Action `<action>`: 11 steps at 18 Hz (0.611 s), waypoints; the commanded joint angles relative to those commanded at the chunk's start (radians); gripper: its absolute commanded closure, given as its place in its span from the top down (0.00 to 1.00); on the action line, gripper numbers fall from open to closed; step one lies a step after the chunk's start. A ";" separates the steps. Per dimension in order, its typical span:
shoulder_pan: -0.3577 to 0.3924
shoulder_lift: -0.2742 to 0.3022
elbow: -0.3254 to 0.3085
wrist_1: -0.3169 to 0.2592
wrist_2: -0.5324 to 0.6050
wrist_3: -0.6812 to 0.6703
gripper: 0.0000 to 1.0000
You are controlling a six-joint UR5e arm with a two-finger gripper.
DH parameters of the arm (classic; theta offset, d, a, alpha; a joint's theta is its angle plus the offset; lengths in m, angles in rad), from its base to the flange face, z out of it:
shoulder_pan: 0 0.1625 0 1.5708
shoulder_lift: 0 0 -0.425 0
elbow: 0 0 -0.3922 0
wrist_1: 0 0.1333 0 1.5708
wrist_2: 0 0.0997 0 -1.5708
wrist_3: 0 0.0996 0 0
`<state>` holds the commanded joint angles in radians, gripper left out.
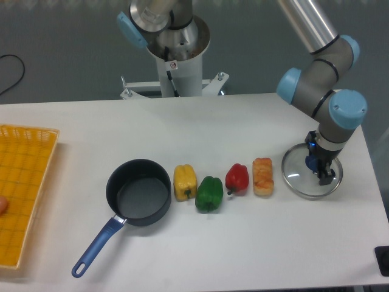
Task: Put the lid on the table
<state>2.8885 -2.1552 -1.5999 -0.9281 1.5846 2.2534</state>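
1. Mesh tray, yellow-orange, at the table's far left edge, the item farthest from the gripper; a small pinkish thing shows at its left rim (too cropped to identify).
2. Saucepan, dark blue, open and uncovered, well to the left of the gripper; its long blue handle points toward the front left.
3. Yellow pepper, just beside the saucepan's right side, first of a row of four items that runs toward the gripper.
4. Green pepper, close against the yellow one, sitting slightly nearer the front edge.
5. Red pepper, next in the row, nearer the gripper.
6. Bread-like orange-brown piece, last of the row, just left of the lid's rim.
7. Lid, round clear glass with a thin silver rim, lying flat on the table directly under the gripper, near the right edge; the blue centre knob is mostly hidden by the fingers.
8. Gripper, pointing straight down over the lid's centre, dark fingers on either side of the knob (whether they clamp it or stand slightly off it cannot be told from this angle).
9. Arm, grey with light blue joint caps, rising up and back from the gripper.
10. Dark object at the front right corner, to the gripper's right (cut off by the frame).
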 joint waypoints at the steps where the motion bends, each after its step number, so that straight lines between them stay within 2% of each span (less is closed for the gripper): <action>1: 0.000 0.000 0.000 0.002 0.000 0.000 0.45; 11: -0.002 -0.006 -0.009 0.021 0.000 -0.002 0.45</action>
<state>2.8870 -2.1613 -1.6091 -0.9066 1.5846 2.2519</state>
